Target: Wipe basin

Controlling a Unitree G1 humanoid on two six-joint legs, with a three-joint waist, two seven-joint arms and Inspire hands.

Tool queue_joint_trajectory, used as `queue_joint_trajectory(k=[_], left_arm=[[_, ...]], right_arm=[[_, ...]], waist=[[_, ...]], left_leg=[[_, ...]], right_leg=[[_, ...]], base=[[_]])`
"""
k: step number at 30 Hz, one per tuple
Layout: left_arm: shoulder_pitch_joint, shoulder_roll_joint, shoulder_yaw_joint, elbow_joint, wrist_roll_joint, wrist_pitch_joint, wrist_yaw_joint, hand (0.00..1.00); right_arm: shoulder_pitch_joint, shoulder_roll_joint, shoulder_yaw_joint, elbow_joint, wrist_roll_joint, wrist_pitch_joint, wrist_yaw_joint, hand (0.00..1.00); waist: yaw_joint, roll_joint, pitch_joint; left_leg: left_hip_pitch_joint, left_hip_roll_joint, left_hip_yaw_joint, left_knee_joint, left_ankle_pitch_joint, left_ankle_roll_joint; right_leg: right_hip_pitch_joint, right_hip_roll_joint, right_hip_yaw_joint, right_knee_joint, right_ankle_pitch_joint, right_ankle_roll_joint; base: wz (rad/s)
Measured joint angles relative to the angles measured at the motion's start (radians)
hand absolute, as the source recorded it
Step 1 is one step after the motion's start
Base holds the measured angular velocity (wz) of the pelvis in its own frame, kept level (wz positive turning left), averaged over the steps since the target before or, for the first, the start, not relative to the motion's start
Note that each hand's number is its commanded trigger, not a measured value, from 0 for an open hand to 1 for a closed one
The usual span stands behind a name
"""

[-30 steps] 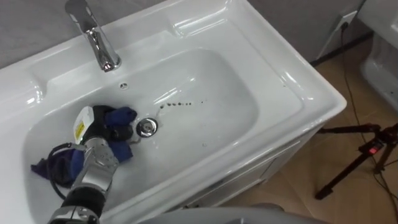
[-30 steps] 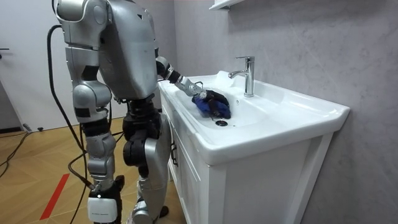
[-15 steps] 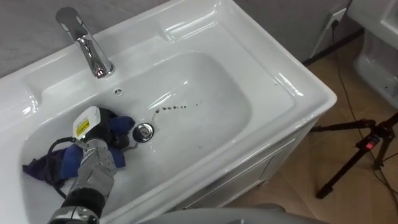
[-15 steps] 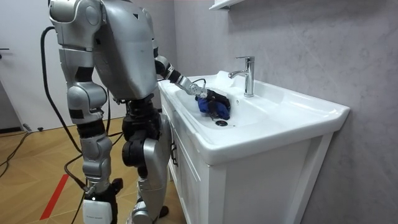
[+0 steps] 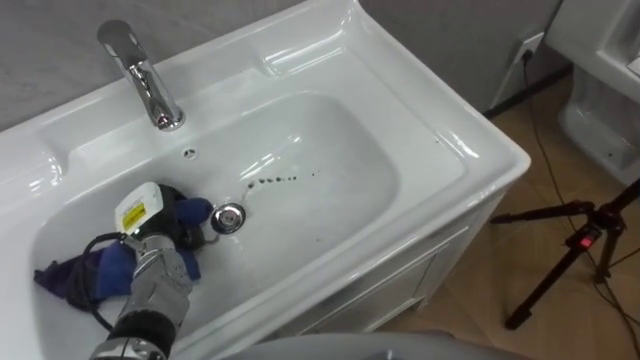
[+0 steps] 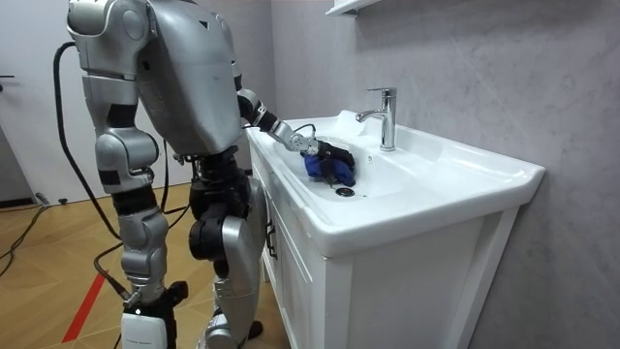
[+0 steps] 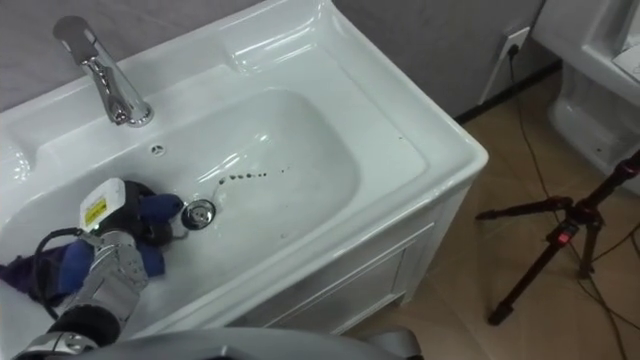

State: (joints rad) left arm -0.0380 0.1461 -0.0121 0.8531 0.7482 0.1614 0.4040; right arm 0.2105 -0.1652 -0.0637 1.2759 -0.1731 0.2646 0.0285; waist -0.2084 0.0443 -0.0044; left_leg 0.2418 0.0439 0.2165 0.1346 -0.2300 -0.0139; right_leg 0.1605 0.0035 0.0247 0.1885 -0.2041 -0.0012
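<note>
A white basin (image 5: 350, 140) is set in a vanity top, with a chrome drain (image 5: 228, 217) at its middle. My left hand (image 5: 165, 225) reaches in from the lower left and rests on the basin floor just left of the drain. Its fingers are curled on a crumpled blue cloth (image 5: 75, 275) that trails out to the left under the wrist. A row of small dark specks (image 5: 280, 180) lies on the basin floor right of the drain. In the room view my right hand (image 6: 145, 315) hangs low at my side, away from the basin.
A chrome faucet (image 5: 140, 75) stands behind the basin at the upper left. A black tripod (image 5: 570, 250) stands on the wooden floor to the right. A white fixture (image 5: 600, 90) is at the far right. I stand close against the vanity front (image 6: 387, 291).
My left hand has moved a little toward the drain, and the cloth still lies just left of it. The eye view itself has also shifted slightly.
</note>
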Motion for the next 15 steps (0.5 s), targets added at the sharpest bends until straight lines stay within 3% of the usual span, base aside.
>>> queue_joint_trajectory(k=[5, 9, 15], left_arm=[[-0.001, 0.0, 0.0, 0.008, -0.029, 0.0, -0.001, 1.0], [-0.004, 0.001, -0.002, 0.009, -0.158, 0.001, -0.001, 1.0], [-0.024, 0.008, -0.001, 0.008, -0.32, 0.001, -0.001, 1.0]], right_arm=[[0.008, 0.0, 0.0, -0.009, 0.0, 0.02, -0.001, 0.0], [0.023, 0.004, 0.013, -0.011, 0.002, 0.022, 0.014, 0.0], [0.03, 0.016, 0.021, -0.01, 0.001, 0.044, 0.019, 0.0]], waist=[[-0.001, -0.004, -0.0021], [-0.004, -0.015, -0.0061], [-0.008, -0.022, -0.0055]], left_leg=[[0.0, 0.0, 0.003, 0.001, 0.0, 0.0], [0.011, -0.001, 0.006, 0.002, 0.0, 0.0], [0.01, -0.002, 0.023, 0.002, 0.001, 0.0]], right_leg=[[-0.002, -0.001, 0.002, 0.001, 0.0, 0.0], [0.004, -0.002, 0.004, 0.002, -0.001, 0.0], [-0.005, -0.002, 0.02, 0.004, -0.001, 0.003]], base=[[0.0], [-0.02], [-0.07]])
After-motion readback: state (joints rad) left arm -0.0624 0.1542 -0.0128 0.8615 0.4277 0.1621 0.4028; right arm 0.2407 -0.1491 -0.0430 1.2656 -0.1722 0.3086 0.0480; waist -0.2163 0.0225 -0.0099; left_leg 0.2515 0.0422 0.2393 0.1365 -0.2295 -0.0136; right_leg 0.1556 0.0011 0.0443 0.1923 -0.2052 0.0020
